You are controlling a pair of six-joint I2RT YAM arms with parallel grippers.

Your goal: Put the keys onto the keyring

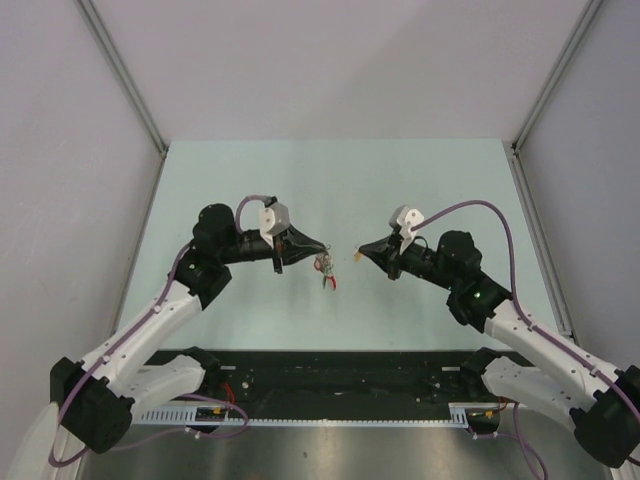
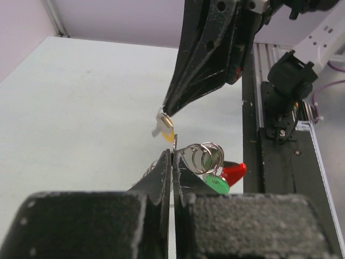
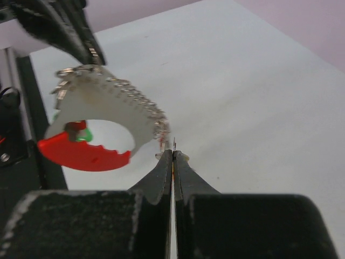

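My left gripper (image 1: 325, 249) is shut on the keyring (image 1: 324, 266) and holds it above the table. In the right wrist view the keyring's pale grey ridged tag (image 3: 102, 102) and red curved band (image 3: 81, 154) hang just left of my right gripper (image 3: 173, 155). Wire rings (image 2: 206, 155) stick out beside my left gripper (image 2: 173, 157), with a green key (image 2: 217, 185) and a red piece (image 2: 235, 172) hanging below them. My right gripper (image 1: 362, 251) is shut on the yellow-orange key (image 2: 168, 129), whose metal tip (image 3: 173, 144) is still a clear gap away from the keyring.
The pale green table (image 1: 330, 180) is bounded by grey walls at the left, the right and the back. A black rail (image 1: 330, 375) with cables runs along the near edge between the two arm bases.
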